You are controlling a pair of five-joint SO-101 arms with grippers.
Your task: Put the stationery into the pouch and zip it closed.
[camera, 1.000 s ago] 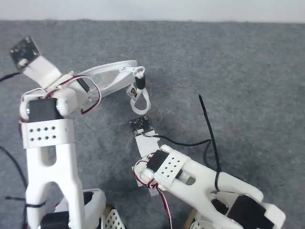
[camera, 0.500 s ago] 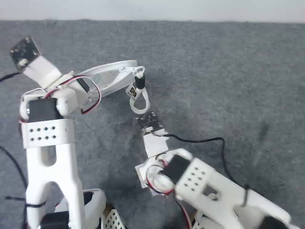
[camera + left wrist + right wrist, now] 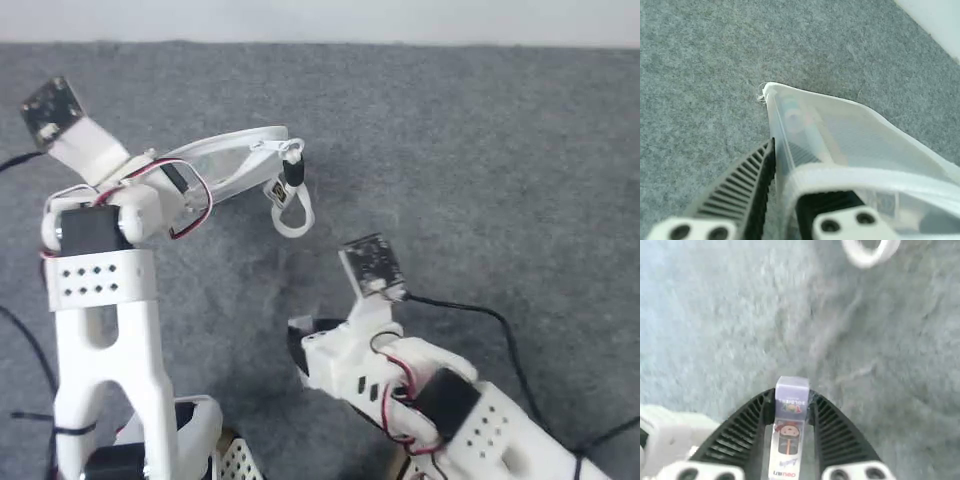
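Item 1, pouch (image 3: 235,160): translucent with white edging; the high view places it at 10 o'clock from the table's middle, its long axis running from 8 o'clock to 2 o'clock; its 8 o'clock end sits in the left gripper (image 3: 786,150); the left wrist view adds the ribbed black jaws drawn narrow onto the clear wall, one on each face; through that wall it gives slim stationery (image 3: 807,131), pen-like with green and orange tints, too blurred to name singly; whether the pouch's far corner touches the mat cannot be told.

Item 2, zip slider (image 3: 290,152): at the pouch's 2 o'clock end; from it hang a black pull (image 3: 292,173), a small printed tag (image 3: 279,192) and a white ring (image 3: 292,218), the ring at 6 o'clock of the slider; the tag's print is too small to read; whether the zip is run home cannot be told.

Item 3, eraser (image 3: 788,430): a small block in a paper sleeve with a lilac end; the sleeve bears a cartoon figure and lines of print, left unread; the right wrist view has it pinched in the right gripper (image 3: 791,396), jaws narrow against both long sides, over the mat, with the white ring farther off; the high view sets this gripper at 6 o'clock of the ring, well apart from the pouch.

Item 4, grey mat (image 3: 500,150): felt-like; covers the table.
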